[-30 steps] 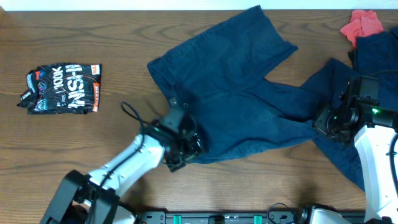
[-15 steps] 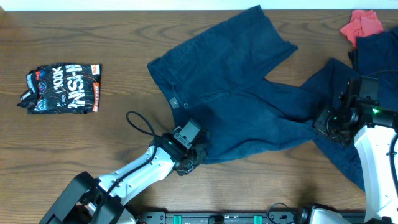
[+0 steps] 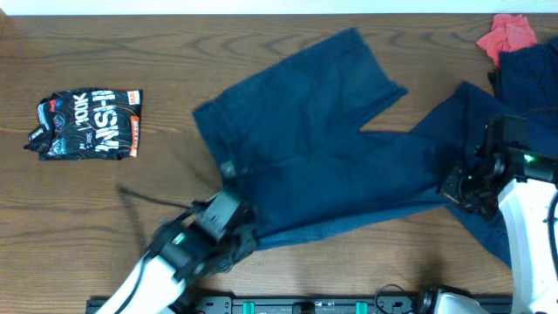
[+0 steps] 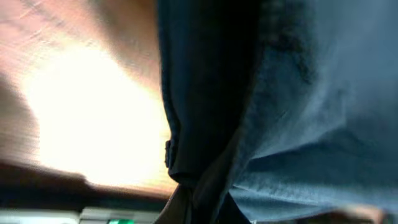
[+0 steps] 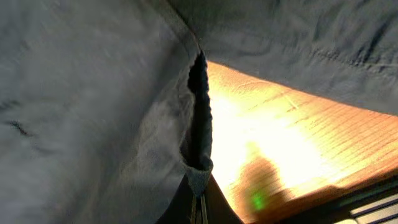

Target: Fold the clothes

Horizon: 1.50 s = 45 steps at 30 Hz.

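The clothes in hand are a large wrinkled navy garment (image 3: 323,148) lying spread across the middle of the table. My left gripper (image 3: 235,242) is shut on its near-left corner by the front edge. In the left wrist view a dark bunched fold (image 4: 205,124) runs down into the closed left gripper (image 4: 198,196). My right gripper (image 3: 456,187) is shut on the garment's right end. The right wrist view shows a hemmed fold (image 5: 199,168) pinched in the right gripper (image 5: 199,196), with fabric hanging to its left.
A black snack bag (image 3: 87,124) lies at the far left. A red cloth (image 3: 507,33) and another navy garment (image 3: 532,65) sit at the back right corner. More navy fabric (image 3: 488,231) trails under the right arm. Bare wood (image 5: 292,137) shows beside the fold.
My left gripper went from open to shut on the garment's near-left corner and drew back toward the front left. The garment shifted left and flattened. The right gripper held its grip.
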Each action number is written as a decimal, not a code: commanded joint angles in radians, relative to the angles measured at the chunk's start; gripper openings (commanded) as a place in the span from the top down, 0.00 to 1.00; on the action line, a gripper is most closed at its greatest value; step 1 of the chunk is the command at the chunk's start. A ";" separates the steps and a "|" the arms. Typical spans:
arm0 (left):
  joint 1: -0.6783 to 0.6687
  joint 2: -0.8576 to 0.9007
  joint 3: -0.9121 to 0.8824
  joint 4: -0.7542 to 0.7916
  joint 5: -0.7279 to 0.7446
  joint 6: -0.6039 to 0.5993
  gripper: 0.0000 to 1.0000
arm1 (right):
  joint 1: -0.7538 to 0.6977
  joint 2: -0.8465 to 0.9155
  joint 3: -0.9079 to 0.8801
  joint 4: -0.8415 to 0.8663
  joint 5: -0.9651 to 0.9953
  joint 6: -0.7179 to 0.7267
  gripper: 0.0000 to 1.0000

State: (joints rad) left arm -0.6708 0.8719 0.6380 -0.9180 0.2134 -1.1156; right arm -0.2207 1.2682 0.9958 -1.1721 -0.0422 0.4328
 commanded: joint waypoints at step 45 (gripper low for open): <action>0.823 0.838 0.081 1.160 -0.196 0.511 0.72 | 0.491 0.975 0.694 1.048 -0.013 -0.142 0.61</action>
State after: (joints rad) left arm 0.1360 1.6878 0.6834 0.2371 0.0391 -0.6868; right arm 0.2905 2.2452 1.6558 -0.1242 -0.1154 0.3038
